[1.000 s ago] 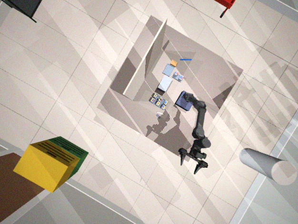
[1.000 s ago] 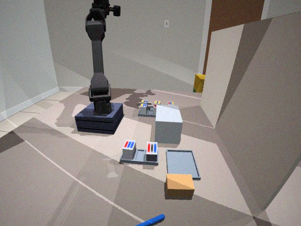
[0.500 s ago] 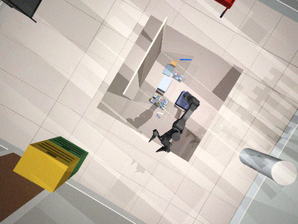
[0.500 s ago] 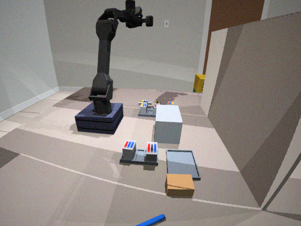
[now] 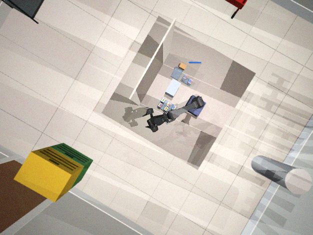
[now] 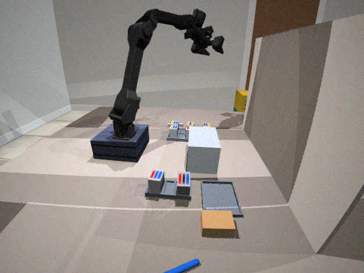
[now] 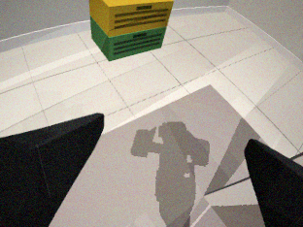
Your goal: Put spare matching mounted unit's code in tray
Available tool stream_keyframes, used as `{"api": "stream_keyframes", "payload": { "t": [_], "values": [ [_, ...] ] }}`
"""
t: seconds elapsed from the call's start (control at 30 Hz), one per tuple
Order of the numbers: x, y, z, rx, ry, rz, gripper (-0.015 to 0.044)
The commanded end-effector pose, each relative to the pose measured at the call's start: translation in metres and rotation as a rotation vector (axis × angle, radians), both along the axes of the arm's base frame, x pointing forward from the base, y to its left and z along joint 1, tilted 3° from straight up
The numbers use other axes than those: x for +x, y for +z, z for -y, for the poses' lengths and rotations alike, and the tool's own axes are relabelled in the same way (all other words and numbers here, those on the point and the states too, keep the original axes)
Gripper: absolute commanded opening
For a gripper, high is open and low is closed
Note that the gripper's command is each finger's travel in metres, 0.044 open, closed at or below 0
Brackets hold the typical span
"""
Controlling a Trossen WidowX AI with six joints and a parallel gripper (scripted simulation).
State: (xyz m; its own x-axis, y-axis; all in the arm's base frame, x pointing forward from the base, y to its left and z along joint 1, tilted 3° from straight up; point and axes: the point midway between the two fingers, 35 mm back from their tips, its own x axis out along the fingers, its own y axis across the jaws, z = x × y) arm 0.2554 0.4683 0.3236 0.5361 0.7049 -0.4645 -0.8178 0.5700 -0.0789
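Observation:
My gripper [image 5: 144,121] [image 6: 216,54] [image 7: 176,133] is open and empty, high above the table beyond the far rack. A flat grey tray [image 5: 176,73] [image 6: 218,193] lies empty. Beside it a small rack [image 6: 168,194] holds two grey blocks, one striped red and blue [image 6: 156,180], one red, black and blue [image 6: 184,182], with a bare slot between. A far rack [image 6: 177,139] holds several striped blocks, partly hidden by the arm in the top view and by a pale box [image 5: 173,88] [image 6: 203,158] in the exterior view. I cannot tell which unit is mounted; no back code is readable.
An orange block [image 5: 182,66] [image 6: 217,221] sits against the tray's end. A blue rod [image 5: 194,62] [image 6: 185,265] lies past it. A tall upright panel [image 5: 152,58] [image 6: 282,96] stands along one side. The arm's dark blue base [image 6: 117,150] is beside the pale box.

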Motion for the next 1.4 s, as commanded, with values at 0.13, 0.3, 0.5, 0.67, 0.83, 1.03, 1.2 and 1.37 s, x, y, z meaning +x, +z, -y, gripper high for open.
{"api": "stream_keyframes", "payload": {
  "t": [0.13, 0.3, 0.5, 0.67, 0.83, 1.03, 1.2, 1.37],
  "values": [
    [0.088, -0.061, 0.093, -0.190, -0.217, -0.179, 0.0440],
    [0.123, -0.097, 0.165, -0.313, -0.348, -0.324, 0.0440],
    [0.141, -0.134, 0.259, -0.433, -0.498, -0.538, 0.0440],
    [0.135, -0.159, 0.342, -0.502, -0.625, -0.767, 0.0440],
    [0.114, -0.172, 0.406, -0.525, -0.723, -0.983, 0.0440],
    [0.113, -0.172, 0.409, -0.525, -0.726, -0.991, 0.0440],
    [0.113, -0.172, 0.409, -0.525, -0.726, -0.991, 0.0440],
    [0.113, -0.172, 0.409, -0.525, -0.726, -0.991, 0.0440]
  ]
}}
